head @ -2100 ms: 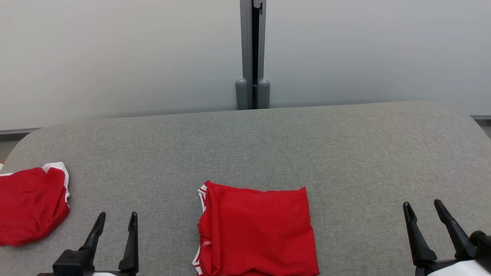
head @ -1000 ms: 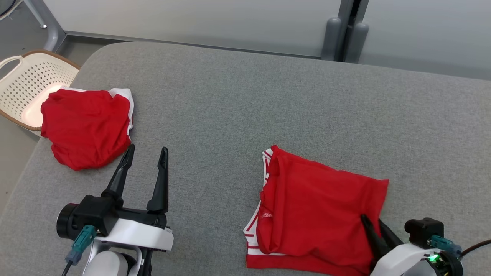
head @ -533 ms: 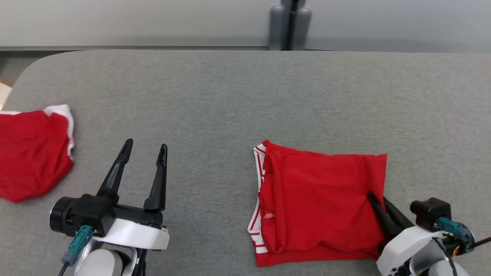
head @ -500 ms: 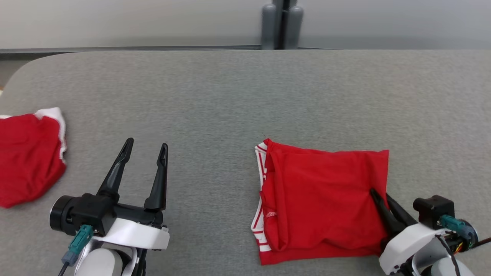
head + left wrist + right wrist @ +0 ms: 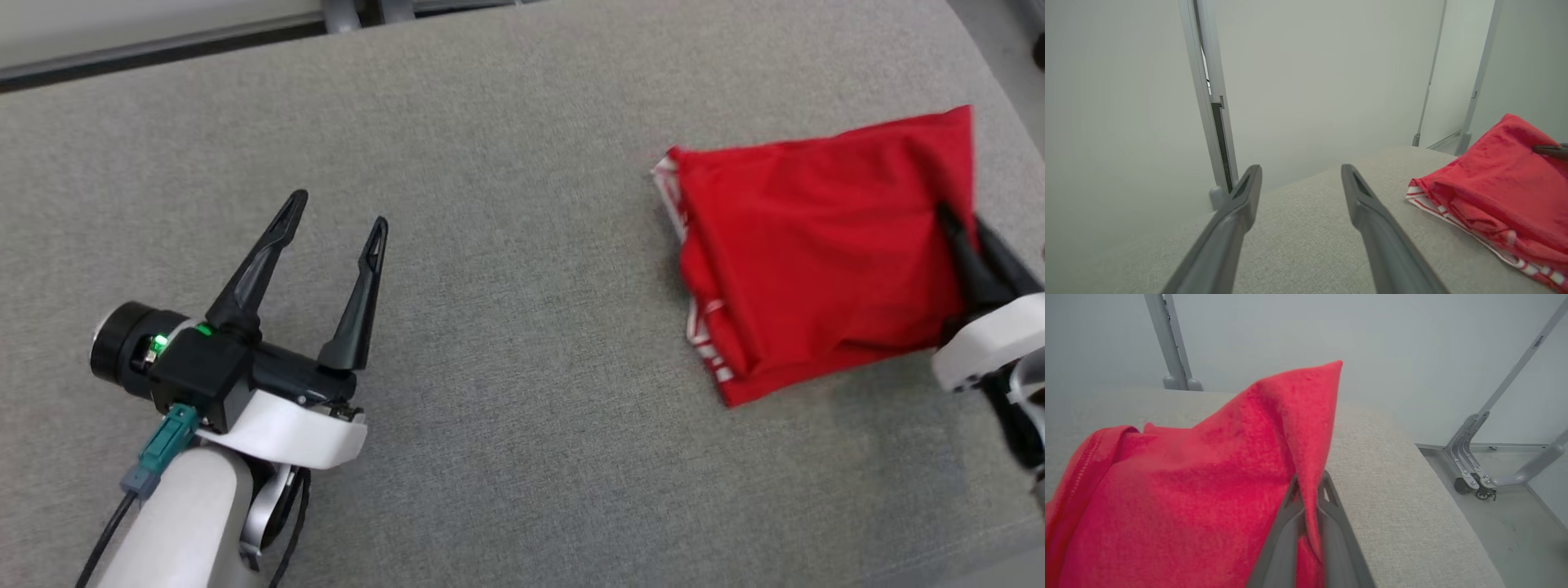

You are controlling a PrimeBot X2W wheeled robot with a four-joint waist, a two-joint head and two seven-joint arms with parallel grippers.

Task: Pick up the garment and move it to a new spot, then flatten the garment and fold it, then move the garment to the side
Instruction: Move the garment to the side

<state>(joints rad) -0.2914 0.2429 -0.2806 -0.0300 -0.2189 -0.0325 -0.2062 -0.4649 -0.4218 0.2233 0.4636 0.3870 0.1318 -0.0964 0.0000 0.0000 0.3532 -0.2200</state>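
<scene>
Garment (image 5: 816, 253) progress check, big stuff first. Most of the head view is taken up by the grey padded table (image 5: 457, 457). The red garment with white-striped trim is found at its far right end, close to the right edge. It's already folded into a compact rectangle, so the flattening and folding look done, and the move to the side seems to be the step in hand. Its right edge is pinched between the pressed-together fingers of the right gripper (image 5: 962, 219), and one corner is pulled up off the table. Left gripper (image 5: 339, 209) is held over the near left of the table, fingers spread, nothing gripped. What's probably left: the garment being set down and let go.
</scene>
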